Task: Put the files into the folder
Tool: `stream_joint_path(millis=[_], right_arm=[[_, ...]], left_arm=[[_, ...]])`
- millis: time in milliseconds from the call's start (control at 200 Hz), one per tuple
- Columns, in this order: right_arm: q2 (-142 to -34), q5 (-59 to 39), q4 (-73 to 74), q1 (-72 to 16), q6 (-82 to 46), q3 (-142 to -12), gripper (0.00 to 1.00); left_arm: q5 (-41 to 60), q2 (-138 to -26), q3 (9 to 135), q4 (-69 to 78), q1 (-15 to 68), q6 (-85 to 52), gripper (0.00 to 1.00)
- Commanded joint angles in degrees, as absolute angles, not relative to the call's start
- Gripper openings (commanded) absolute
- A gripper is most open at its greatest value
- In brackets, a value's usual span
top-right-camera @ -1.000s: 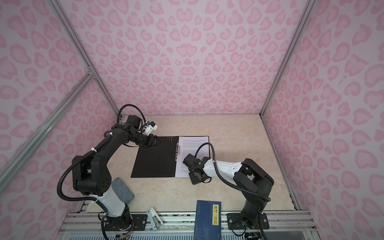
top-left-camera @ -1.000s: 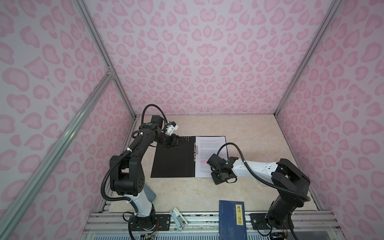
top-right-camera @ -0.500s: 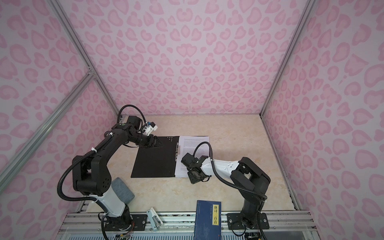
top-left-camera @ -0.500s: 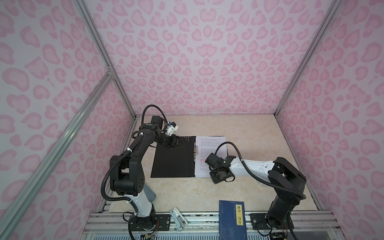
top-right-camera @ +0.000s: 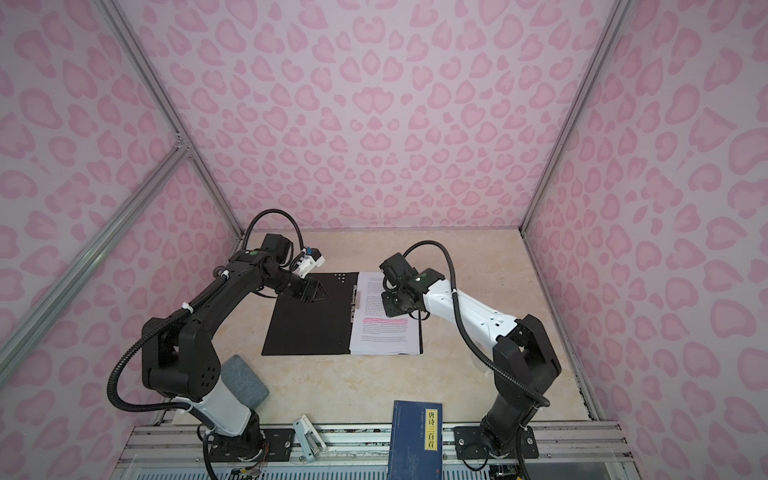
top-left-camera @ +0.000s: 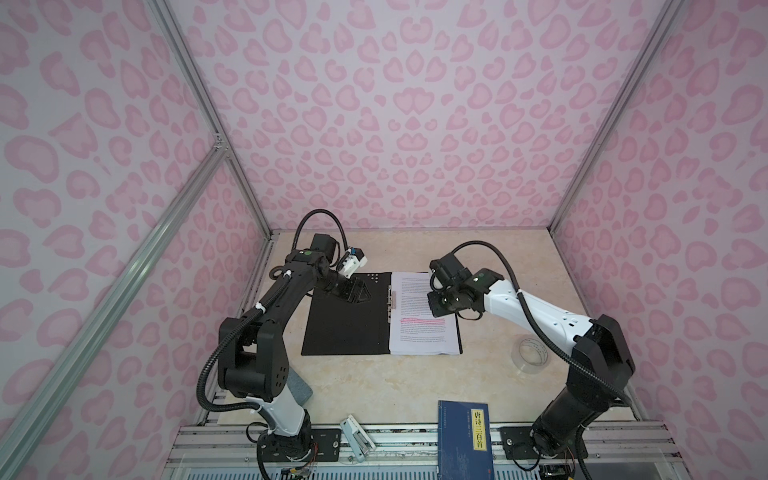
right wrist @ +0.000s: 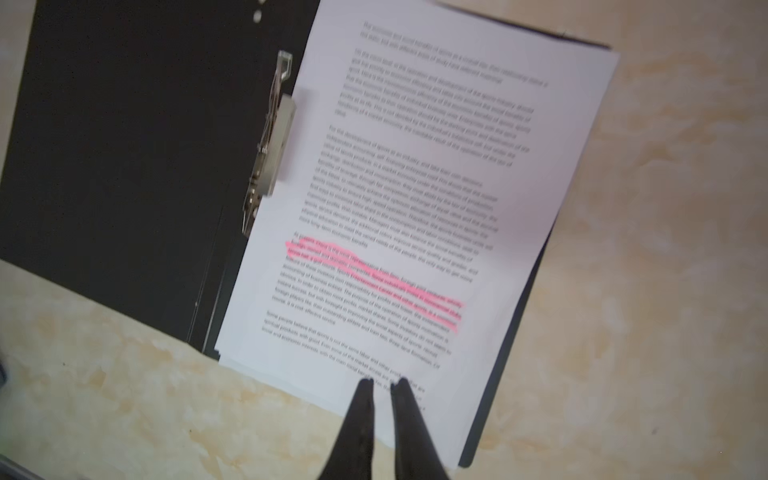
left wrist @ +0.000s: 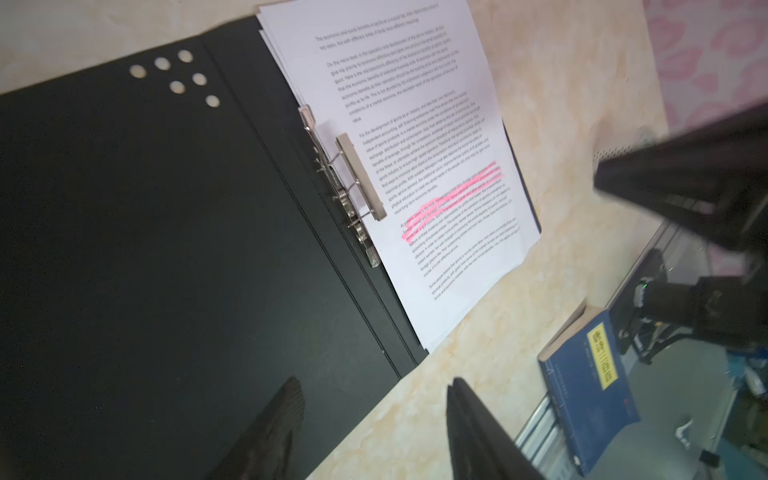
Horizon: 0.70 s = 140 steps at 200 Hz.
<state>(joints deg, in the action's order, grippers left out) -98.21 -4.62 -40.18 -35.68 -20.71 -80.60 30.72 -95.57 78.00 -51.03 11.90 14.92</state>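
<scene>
Left gripper (left wrist: 374, 432) half open, empty, over the folder's (top-left-camera: 345, 324) upper left; right gripper (right wrist: 382, 411) nearly closed, empty, over the files (top-left-camera: 419, 336)

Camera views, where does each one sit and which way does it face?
A top view: high up, looking down on the left arm, right arm and folder.
A top view: beside it, same arms, same folder.
Left wrist: on the left arm, facing the folder; left gripper shows.
Right wrist: on the right arm, facing the files; right gripper shows.
Shared: the metal clip.
</scene>
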Motion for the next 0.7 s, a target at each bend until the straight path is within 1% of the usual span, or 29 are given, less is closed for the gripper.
stream_joint_path(millis=[0,50,180,410,585,695], right_arm=[[-104.1,-11.7,-40.1,-30.3,-14.8,-88.7,0.14],[-107.9,-13.7,-39.4,-28.6,-13.6,-93.6,0.14],[-119.1,-17.5,-38.2,-25.9,-11.6,-106.7,0.14],[-138.4,-23.5,-38.7,-24.6,-12.5,-128.2,0.14],[-148.7,-27.1,-40.0,-24.7,-14.6,-139.5,0.15],[-152.9,-28.7,-40.3,-24.8,-15.9,-143.5,0.15]], left_arm=[[23.2,-92.7,73.3,-53.7,16.3,25.8,0.62],[20.9,-91.4,70.2,-53.1,19.1,27.1,0.64],[19.0,-90.1,63.5,-51.8,25.3,29.3,0.69],[19.2,-91.4,56.6,-46.5,29.5,27.7,0.71],[19.4,-91.8,53.0,-42.2,32.8,24.9,0.72],[18.3,-93.0,52.4,-40.0,34.6,22.8,0.72]])
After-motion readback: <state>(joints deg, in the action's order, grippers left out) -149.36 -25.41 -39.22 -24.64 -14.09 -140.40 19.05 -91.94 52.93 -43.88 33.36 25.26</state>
